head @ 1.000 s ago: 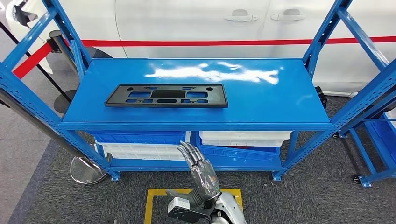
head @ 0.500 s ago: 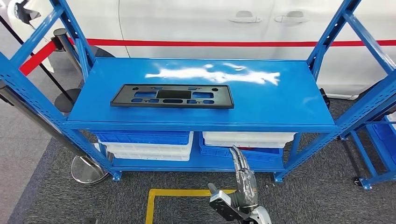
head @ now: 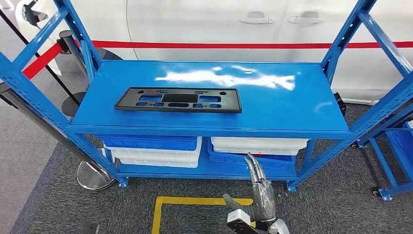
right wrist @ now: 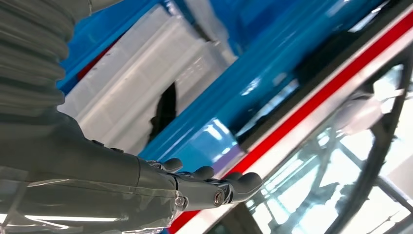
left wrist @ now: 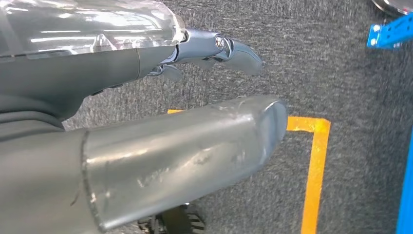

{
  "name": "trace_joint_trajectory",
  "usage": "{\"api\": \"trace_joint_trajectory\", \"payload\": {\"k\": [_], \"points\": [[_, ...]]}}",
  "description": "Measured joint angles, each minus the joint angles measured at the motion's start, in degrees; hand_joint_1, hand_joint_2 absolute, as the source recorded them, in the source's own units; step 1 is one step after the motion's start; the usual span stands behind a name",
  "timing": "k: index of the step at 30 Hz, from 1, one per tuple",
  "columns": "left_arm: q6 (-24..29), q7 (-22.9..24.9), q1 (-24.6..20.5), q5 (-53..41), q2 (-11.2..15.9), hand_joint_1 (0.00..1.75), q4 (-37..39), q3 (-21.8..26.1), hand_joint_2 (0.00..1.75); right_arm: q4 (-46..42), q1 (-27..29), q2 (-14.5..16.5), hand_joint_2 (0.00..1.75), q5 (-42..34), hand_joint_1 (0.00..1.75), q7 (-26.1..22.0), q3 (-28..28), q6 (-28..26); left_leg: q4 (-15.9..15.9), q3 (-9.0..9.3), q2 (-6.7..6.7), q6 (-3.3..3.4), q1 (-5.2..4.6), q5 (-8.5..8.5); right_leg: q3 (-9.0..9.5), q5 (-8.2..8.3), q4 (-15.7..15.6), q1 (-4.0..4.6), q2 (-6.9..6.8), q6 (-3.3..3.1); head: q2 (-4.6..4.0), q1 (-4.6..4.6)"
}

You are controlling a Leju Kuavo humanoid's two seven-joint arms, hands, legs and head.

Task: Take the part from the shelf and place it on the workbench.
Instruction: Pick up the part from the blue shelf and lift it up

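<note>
A: Right hand shifted slightly right since last frame, fingers straight, holding nothing.
B: Part flat on shelf, up-left of that hand, long axis crosswise. Left hand empty.

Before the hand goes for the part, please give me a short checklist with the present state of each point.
1. Part flat on the top shelf: ok.
2. Nothing lies on or against the part: ok.
3. Right hand holds nothing, fingers straight: ok.
4. Right hand at shelf height: not ok, it is low, in front of the lower bins.
5. Left hand holds nothing: ok.
6. Workbench ready for the part: cannot tell.
</note>
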Motion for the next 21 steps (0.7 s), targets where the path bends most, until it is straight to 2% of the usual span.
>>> {"api": "trace_joint_trajectory", "payload": {"k": [2,4,5,6,7,8,9,11,12,14,16,17,19,20,21], "points": [[0.00,0.47,-0.07,-0.20,0.05,0.00,0.00,0.05,0.00,-1.11,-0.28,0.51,0.00,0.79,0.00,0.34,2.90,0.27,4.07,-1.70,0.13,-0.48,0.03,-2.68,0.19,0.33,-0.54,-0.32,-0.15,-0.65,0.00,-0.26],[0.00,1.01,-0.05,-0.58,0.01,0.00,0.00,0.20,0.00,-1.87,-0.76,0.84,0.00,1.01,0.00,1.32,5.90,0.89,11.49,-5.01,0.17,-0.81,0.03,-6.36,0.19,0.32,-0.55,-0.23,-0.28,-0.90,0.00,-0.54],[0.00,1.30,0.00,-0.84,-0.02,0.00,0.00,0.29,0.00,-2.16,-1.09,0.90,0.00,0.93,0.00,1.95,7.33,1.35,14.43,-6.34,0.18,-0.95,0.04,-7.32,0.19,0.29,-0.52,-0.18,-0.46,-0.95,-0.01,-0.59],[0.00,1.58,0.06,-1.08,-0.05,0.00,0.00,0.39,0.00,-2.45,-1.55,0.91,0.00,1.05,0.00,2.66,8.83,1.66,15.41,-6.78,0.20,-1.03,0.05,-7.12,0.21,0.24,-0.46,-0.15,-0.63,-1.00,-0.01,-0.60],[0.00,1.80,0.09,-1.30,-0.09,0.00,0.00,0.46,0.00,-2.71,-2.11,0.91,0.00,1.43,0.00,3.35,10.27,1.65,14.13,-6.15,0.31,-1.06,0.07,-5.84,0.24,0.17,-0.37,-0.14,-0.85,-1.01,-0.01,-0.63],[0.00,1.95,0.06,-1.50,-0.10,0.00,0.00,0.54,0.00,-2.97,-2.73,0.89,0.00,1.94,0.00,3.98,11.64,1.40,10.75,-4.50,0.68,-1.04,0.07,-3.79,0.31,0.03,-0.21,-0.14,-1.14,-0.98,-0.01,-0.66],[0.00,2.08,-0.03,-1.71,-0.14,0.00,0.00,0.63,0.00,-3.26,-3.36,0.82,0.00,2.41,0.00,4.60,12.94,1.11,6.59,-2.54,1.69,-0.97,0.02,-1.96,0.36,-0.15,0.00,-0.09,-1.41,-0.85,0.00,-0.71],[0.01,2.31,-0.33,-2.02,-0.22,0.00,0.00,0.78,0.00,-3.79,-4.49,0.56,0.00,2.70,0.00,5.55,14.95,0.86,0.82,0.04,3.08,-0.32,-0.22,0.02,0.32,-0.60,0.54,0.28,-2.03,-0.38,0.00,-0.77],[0.02,2.43,-0.40,-2.08,-0.29,0.00,0.00,0.84,0.00,-4.03,-4.96,0.40,0.00,2.71,0.00,5.91,15.80,0.81,-0.06,0.29,3.29,0.09,-0.35,0.06,0.29,-0.73,0.67,0.47,-2.39,-0.17,0.00,-0.72],[0.02,2.57,-0.33,-2.11,-0.41,0.00,0.00,0.88,0.00,-4.46,-5.72,0.16,0.00,2.66,0.00,6.29,17.15,0.77,-0.24,0.09,2.23,0.90,-0.38,0.31,0.31,-0.86,0.69,0.60,-3.20,0.25,-0.01,-0.60],[0.02,2.55,-0.21,-2.11,-0.52,0.00,0.00,0.90,0.00,-4.80,-6.28,0.01,0.00,2.57,0.00,6.58,18.05,0.77,-0.49,0.01,1.34,1.58,-0.19,0.68,-0.13,-2.16,2.12,0.38,-2.71,0.92,-0.01,-0.48],[0.02,2.51,-0.22,-2.11,-0.55,0.00,0.00,0.92,0.00,-4.93,-6.50,-0.06,0.00,2.49,0.00,6.77,18.41,0.80,-0.61,-0.05,0.92,1.88,-0.05,0.86,-1.08,-3.69,4.40,0.20,-2.01,1.28,0.00,-0.36],[0.02,2.41,-0.25,-2.11,-0.60,0.00,0.00,0.97,0.00,-5.07,-6.73,-0.23,0.00,2.28,0.00,7.15,19.04,0.93,-0.61,-0.30,0.04,2.15,-0.01,1.00,-4.42,-7.49,11.69,-0.17,-0.70,1.82,0.00,-0.14],[0.02,2.35,-0.22,-2.12,-0.62,0.00,0.00,1.00,0.00,-5.08,-6.75,-0.35,0.00,2.17,0.00,7.36,19.34,1.00,-0.61,-0.37,-0.38,2.19,-0.02,1.02,-6.04,-8.63,14.96,-0.27,-0.52,1.96,0.00,-0.12],[0.02,2.29,-0.16,-2.13,-0.63,0.00,0.00,1.03,0.00,-5.08,-6.76,-0.49,0.00,2.10,0.00,7.56,19.61,1.03,-0.60,-0.39,-0.77,2.20,-0.02,1.03,-6.96,-8.71,16.63,-0.33,-0.46,2.01,0.00,-0.10]]}}
